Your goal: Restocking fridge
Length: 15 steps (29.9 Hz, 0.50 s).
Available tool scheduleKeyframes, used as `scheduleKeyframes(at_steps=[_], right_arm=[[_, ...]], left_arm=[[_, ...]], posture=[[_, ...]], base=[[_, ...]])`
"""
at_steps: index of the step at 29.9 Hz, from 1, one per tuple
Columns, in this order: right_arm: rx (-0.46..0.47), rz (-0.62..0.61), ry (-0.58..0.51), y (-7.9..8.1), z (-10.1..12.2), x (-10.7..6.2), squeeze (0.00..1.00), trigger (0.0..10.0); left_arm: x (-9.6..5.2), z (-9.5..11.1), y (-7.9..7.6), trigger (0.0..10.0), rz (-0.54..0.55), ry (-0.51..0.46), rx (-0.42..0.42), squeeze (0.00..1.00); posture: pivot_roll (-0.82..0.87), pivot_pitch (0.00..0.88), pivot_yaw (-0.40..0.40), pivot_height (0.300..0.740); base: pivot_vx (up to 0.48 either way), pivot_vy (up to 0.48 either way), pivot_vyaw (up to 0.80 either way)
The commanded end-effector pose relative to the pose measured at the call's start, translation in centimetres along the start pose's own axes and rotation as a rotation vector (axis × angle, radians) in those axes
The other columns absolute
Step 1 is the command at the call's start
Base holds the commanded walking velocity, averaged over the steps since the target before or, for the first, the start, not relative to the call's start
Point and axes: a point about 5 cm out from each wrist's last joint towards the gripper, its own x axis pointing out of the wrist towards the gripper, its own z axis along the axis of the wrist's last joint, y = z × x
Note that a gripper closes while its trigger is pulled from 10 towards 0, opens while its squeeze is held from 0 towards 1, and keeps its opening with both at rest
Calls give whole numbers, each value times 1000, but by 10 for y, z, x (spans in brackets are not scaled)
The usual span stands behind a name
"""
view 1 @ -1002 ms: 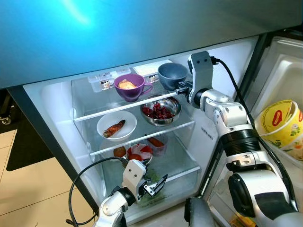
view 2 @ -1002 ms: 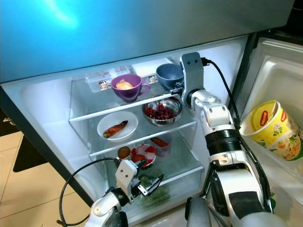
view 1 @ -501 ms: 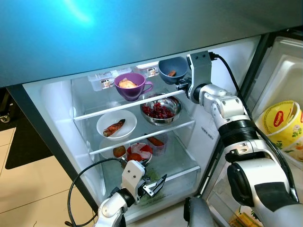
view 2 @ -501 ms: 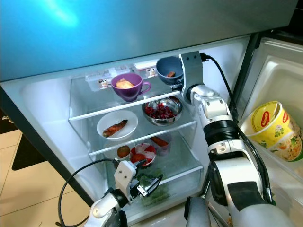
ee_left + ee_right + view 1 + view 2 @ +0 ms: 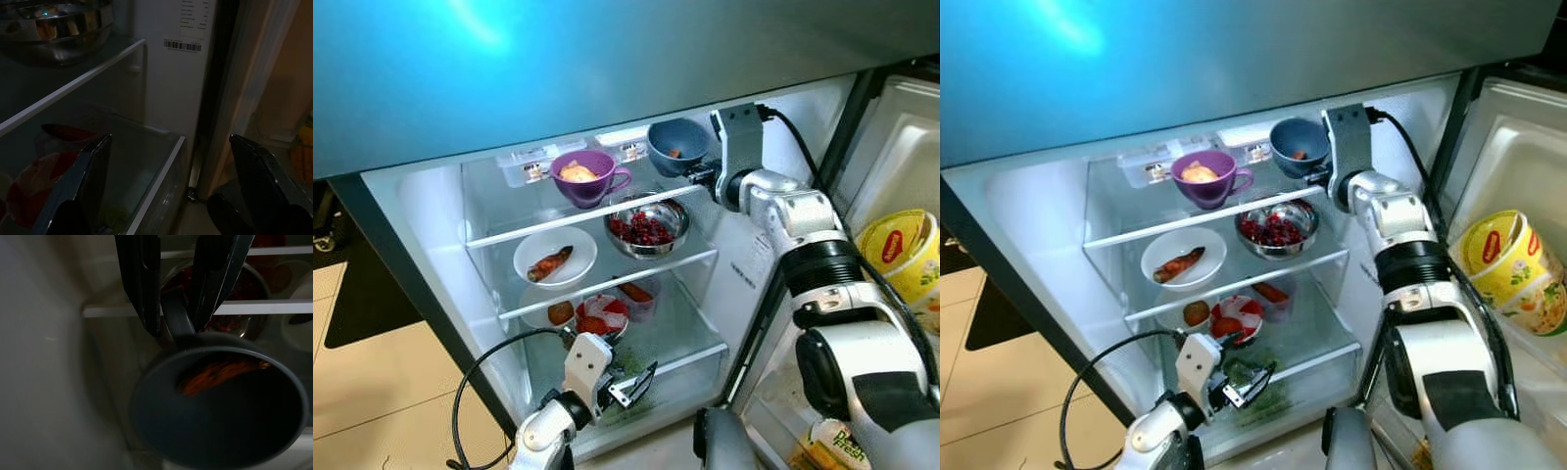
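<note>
A dark blue cup point(image 5: 677, 147) with a piece of orange food inside is tilted toward me over the right end of the fridge's top glass shelf point(image 5: 509, 211). My right gripper point(image 5: 702, 177) is shut on the cup's handle point(image 5: 177, 319), and both fingers point(image 5: 139, 281) press its sides. My left gripper point(image 5: 633, 383) hangs open low down, in front of the bottom drawer point(image 5: 156, 188), with nothing between its fingers point(image 5: 95, 169).
On the top shelf stand a purple cup point(image 5: 584, 177) with yellow food and a clear box point(image 5: 525, 164) behind it. Below are a steel bowl of red berries point(image 5: 646, 226), a white plate point(image 5: 554, 257) with a carrot and a red-filled bowl point(image 5: 594, 317). A yellow noodle cup point(image 5: 901, 257) sits in the door.
My right gripper has tilted the blue cup, so its inside now shows, and has carried it slightly to the right. The left gripper has stayed where it was.
</note>
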Motion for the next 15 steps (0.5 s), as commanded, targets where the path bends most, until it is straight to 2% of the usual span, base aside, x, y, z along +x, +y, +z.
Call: scheduleKeyframes(at_steps=[1,15], right_arm=[[1,11,-34,2,14,-3,0,10000],[6,-13,-7,-7,12,-8,0,10000]], left_arm=[[4,1,-6,10000,-7,-9,-22,0],[4,1,-5,10000,-10,-7,-20,0]], posture=[[-85,27,32,551],[-83,28,36,551]], base=[[0,0,0],[0,0,0]])
